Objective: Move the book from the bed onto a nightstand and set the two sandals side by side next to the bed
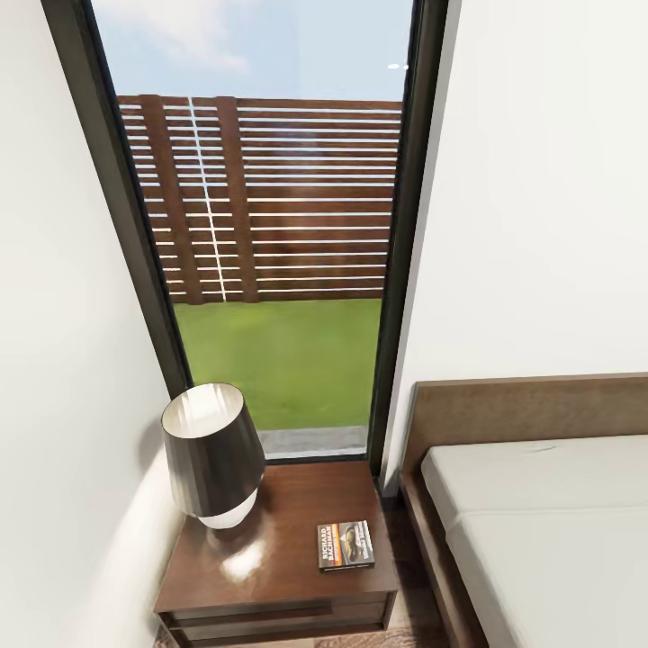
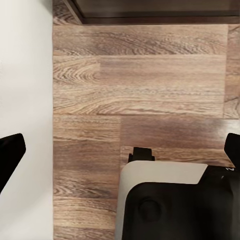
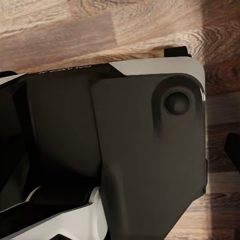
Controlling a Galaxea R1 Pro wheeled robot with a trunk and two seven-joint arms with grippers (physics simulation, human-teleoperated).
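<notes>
On the nightstand (image 1: 270, 549), book (image 1: 346, 545) beside lamp (image 1: 213, 453), bed (image 1: 540, 522) right

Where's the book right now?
In the head view the book lies flat on the nightstand, near its front corner on the bed side, apart from the lamp that stands toward the wall.

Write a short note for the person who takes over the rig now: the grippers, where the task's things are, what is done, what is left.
Grippers: in the left wrist view the jaws stand wide apart over the wood floor, holding nothing. The right gripper's state cannot be told.
Book: lies flat on the nightstand, near its front right corner, apart from the lamp. This part is done.
Bed: mattress bare where visible.
Left: put the two sandals side by side next to the bed.
</notes>
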